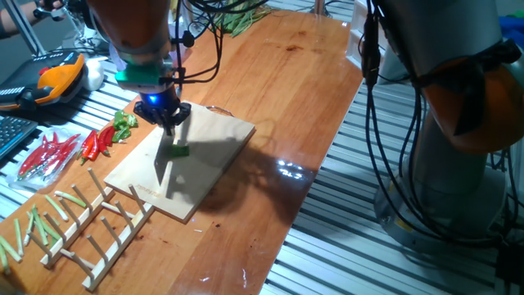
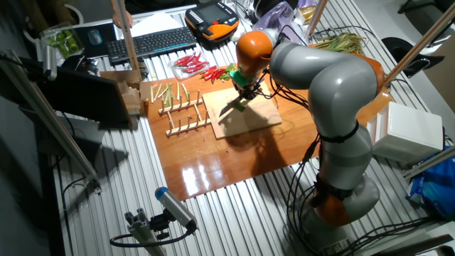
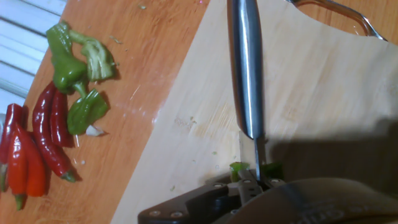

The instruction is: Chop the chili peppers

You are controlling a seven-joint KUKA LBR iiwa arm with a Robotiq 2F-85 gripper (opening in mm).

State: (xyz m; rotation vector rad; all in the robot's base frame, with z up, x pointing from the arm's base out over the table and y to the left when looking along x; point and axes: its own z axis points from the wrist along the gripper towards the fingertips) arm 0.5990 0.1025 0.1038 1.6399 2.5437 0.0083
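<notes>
Directly below gripper (image 1: 169,124): chili peppers.

Overhead light glares off the varnished table (image 1: 286,172) — the arm's broad shadow crosses the cutting board (image 1: 205,152). Fixed views look soft; the hand view's near edge blurs.

The cutting board (image 3: 311,93) is pale, matt, bare wood. Around it the counter (image 1: 303,90) is reddish wood, varnished and glossy with glare. The knife blade (image 3: 247,68) above the board is smooth, shiny metal. Beside the board, the red chilies (image 3: 43,134) look glossy.
</notes>
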